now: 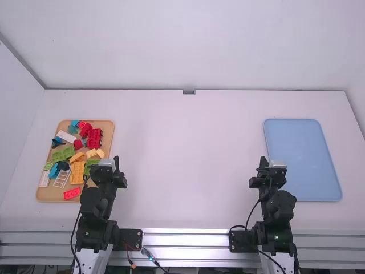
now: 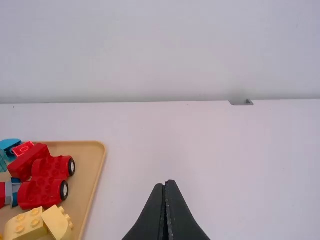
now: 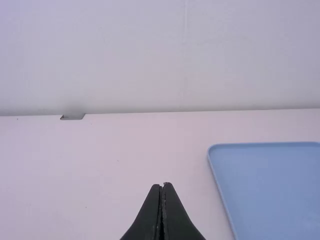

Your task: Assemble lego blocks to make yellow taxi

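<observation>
With one red plastic chassis (image 1: 94,138), long axis fore-and-aft, two visible round wheels (image 2: 71,167) rightward; with jaws together, left gripper (image 1: 116,158), right gripper (image 1: 263,159).

Place: robot lab | left arm (image 1: 96,208) and right arm (image 1: 278,211) at near edge of white table (image 1: 188,165) | metal rail (image 1: 188,237), cables (image 1: 154,260) along that edge | plain white wall (image 1: 188,45) at far edge
</observation>
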Robot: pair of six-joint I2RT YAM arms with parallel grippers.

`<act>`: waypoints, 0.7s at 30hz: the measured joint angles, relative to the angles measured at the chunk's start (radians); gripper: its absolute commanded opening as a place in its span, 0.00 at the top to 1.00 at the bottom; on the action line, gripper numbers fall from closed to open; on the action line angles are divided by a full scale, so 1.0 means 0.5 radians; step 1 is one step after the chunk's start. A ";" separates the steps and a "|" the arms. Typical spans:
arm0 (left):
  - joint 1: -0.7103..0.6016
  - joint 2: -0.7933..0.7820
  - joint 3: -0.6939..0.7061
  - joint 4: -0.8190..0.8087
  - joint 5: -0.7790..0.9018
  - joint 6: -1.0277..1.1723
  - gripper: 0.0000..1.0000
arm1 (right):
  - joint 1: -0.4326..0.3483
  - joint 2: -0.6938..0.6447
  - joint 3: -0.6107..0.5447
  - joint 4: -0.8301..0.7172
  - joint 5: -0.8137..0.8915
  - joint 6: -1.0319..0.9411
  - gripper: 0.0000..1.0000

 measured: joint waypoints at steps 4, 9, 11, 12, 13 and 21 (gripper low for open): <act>0.000 0.001 0.000 0.002 0.001 0.001 0.99 | 0.000 0.001 0.000 0.002 0.005 -0.008 0.99; 0.000 0.028 0.000 0.001 0.000 0.001 0.96 | 0.000 0.020 0.000 0.004 0.002 -0.008 0.95; 0.000 0.053 0.004 -0.006 0.000 0.000 0.94 | 0.000 0.043 0.000 0.005 -0.005 -0.014 0.94; 0.000 0.075 0.014 -0.023 0.000 0.001 0.93 | 0.000 0.065 0.002 0.004 -0.006 -0.016 0.93; -0.001 0.089 0.022 -0.031 0.001 0.001 0.93 | 0.000 0.073 0.002 0.004 -0.001 -0.014 0.93; -0.001 0.352 0.275 -0.143 0.000 0.003 0.82 | 0.000 0.317 0.142 0.061 -0.024 -0.025 0.82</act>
